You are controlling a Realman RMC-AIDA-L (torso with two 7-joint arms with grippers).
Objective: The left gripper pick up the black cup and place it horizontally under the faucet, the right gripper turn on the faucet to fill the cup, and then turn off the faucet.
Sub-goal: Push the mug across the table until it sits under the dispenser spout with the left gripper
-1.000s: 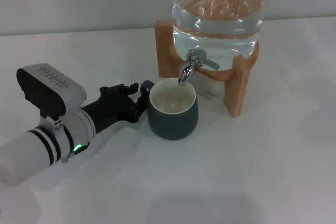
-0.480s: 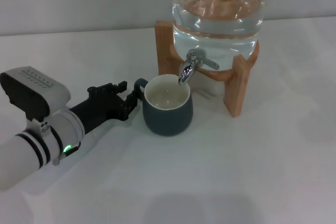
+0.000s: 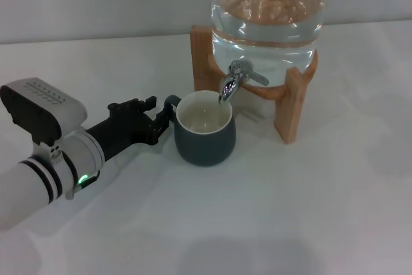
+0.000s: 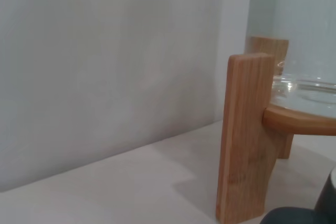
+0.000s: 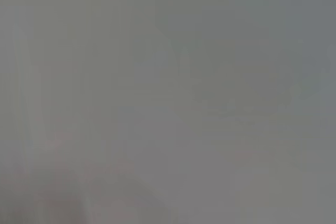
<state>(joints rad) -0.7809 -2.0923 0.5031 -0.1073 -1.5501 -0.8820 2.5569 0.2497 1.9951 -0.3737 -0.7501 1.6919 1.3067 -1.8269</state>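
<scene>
**A:** Where is the cup (image 3: 205, 132)?

**B:** Upright on the counter (image 3: 309, 210), straight under the faucet (image 3: 234, 80). Its cream inside faces up and the spout mouth hangs just over the rim nearest the jar (image 3: 267, 6). The small handle points away from the faucet, toward my left arm.

**A:** And your left pincer (image 3: 162, 118)?

**B:** Low over the counter, on the far side of the cup from the faucet's stand (image 3: 288, 98). Its black fingers (image 3: 168, 119) sit at the handle, one on either side of the loop as far as I can see. I cannot tell whether they are clamped on it or just beside it.

**A:** The faucet itself?

**B:** It sticks out of the jar's lower front, lever slanting off to the side away from my left arm. The jar holds water and rests in the wooden stand, whose near leg stands just beside the cup.

**A:** Your left wrist?

**B:** It shows that stand leg (image 4: 245, 135) up close, the jar's base to the right of it.

**A:** Your right pincer?

**B:** Not in sight; its wrist view is plain grey.
</scene>
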